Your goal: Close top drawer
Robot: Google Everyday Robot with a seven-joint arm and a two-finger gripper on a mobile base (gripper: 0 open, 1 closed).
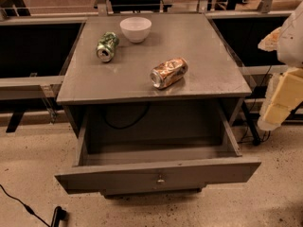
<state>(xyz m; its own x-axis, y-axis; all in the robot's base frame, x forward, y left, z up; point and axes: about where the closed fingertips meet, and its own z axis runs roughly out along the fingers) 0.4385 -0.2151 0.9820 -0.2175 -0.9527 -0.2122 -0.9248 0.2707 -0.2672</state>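
The top drawer (158, 174) is a wide dull-grey drawer with a small round metallic knob (161, 179) at the centre of its long front panel. It stands pulled far out of the grey cabinet (151, 91), and its shallow box looks empty. A black cable (125, 122) hangs in the opening behind it. My gripper (278, 109), pale yellow and white, hangs at the right edge of the view. It is beside the cabinet's right side, above and to the right of the drawer front, and touches nothing.
On the cabinet top lie a white bowl (136, 28), a green can (107, 46) on its side and an orange-brown can (168, 73) on its side. A black cable (28, 209) runs over the speckled floor at lower left. Dark rails and table legs stand behind.
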